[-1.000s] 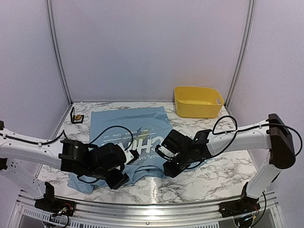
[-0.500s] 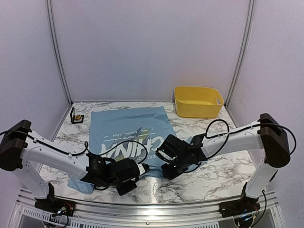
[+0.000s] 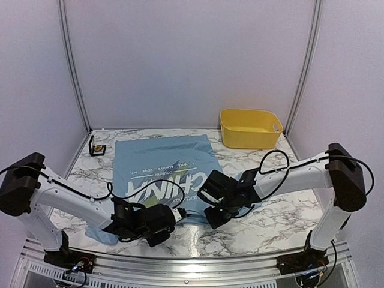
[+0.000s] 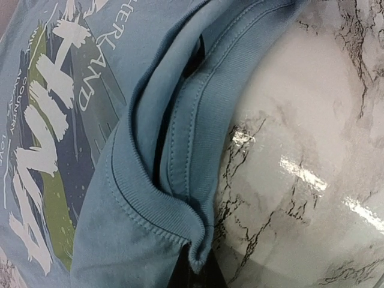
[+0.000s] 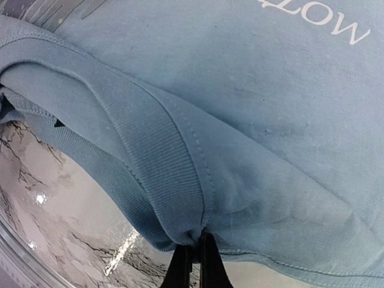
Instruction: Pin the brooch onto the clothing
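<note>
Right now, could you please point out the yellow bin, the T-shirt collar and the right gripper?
yellow bin (image 3: 249, 139): top view, front wall.
T-shirt collar (image 4: 213, 126): left wrist view, ribbed band.
right gripper (image 5: 195, 252): right wrist view, between fingertips.

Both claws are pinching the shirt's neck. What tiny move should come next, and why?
Probably a slight lift and pull apart, to stretch the collar flat. The left gripper and right gripper are each shut on the ribbed collar of the T-shirt, which lies folded and bunched between them.
</note>
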Motion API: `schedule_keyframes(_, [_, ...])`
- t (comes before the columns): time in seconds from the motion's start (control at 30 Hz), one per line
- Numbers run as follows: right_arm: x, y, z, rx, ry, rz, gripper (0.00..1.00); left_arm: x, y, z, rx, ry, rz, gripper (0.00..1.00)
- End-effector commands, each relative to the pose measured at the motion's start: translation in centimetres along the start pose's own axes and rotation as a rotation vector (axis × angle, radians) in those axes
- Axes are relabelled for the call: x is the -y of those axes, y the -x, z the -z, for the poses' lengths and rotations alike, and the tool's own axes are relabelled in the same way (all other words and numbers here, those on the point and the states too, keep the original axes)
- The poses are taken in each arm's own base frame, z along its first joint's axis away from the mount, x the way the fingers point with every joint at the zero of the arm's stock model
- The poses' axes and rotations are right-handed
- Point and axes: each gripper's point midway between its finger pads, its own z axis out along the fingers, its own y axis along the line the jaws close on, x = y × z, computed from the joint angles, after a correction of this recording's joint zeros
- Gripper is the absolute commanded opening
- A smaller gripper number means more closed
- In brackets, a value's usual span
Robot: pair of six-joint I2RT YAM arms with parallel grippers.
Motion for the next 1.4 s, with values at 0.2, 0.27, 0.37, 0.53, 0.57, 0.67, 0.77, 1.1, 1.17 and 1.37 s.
schedule_keyframes(0.2, [-1.8,-4.7,4.9,-0.195,0.114,0.021,0.0,4.0,-1.2,5.3,-0.018,-0.346,0.054,0.0])
schedule_keyframes(0.27, [-2.4,-6.4,5.0,-0.243,0.156,0.012,0.0,5.6,-2.4,6.3,-0.065,-0.436,0.048,0.0])
schedule_keyframes(0.37, [-4.1,-7.9,4.9,-0.286,0.222,0.04,0.0,7.5,-3.7,7.1,-0.129,-0.51,0.011,0.0])
schedule_keyframes(0.53, [-5.9,-10.6,3.1,-0.397,0.26,0.09,0.0,9.2,-5.0,8.3,-0.213,-0.625,-0.017,0.0])
schedule_keyframes(0.57, [-5.9,-11.1,2.8,-0.417,0.258,0.09,0.0,9.5,-5.1,8.5,-0.222,-0.647,-0.014,0.0])
schedule_keyframes(0.67, [-5.9,-11.2,2.7,-0.429,0.251,0.098,0.05,9.6,-5.3,8.6,-0.236,-0.662,-0.005,0.06])
schedule_keyframes(0.77, [-6.4,-9.8,3.7,-0.398,0.264,0.136,0.24,9.4,-5.2,8.8,-0.244,-0.663,0.003,0.43])
schedule_keyframes(1.1, [0.9,3.2,9.0,-0.008,0.172,0.021,0.59,0.5,2.0,12.5,0.08,-0.51,0.268,0.71])
schedule_keyframes(1.17, [5.5,6.3,8.3,0.082,0.052,-0.068,0.5,-4.7,2.0,11.3,0.103,-0.347,0.486,0.69])
schedule_keyframes(1.37, [16.0,11.6,5.4,0.226,-0.185,-0.221,0.0,-14.0,-8.0,6.2,-0.114,0.02,0.99,0.32])
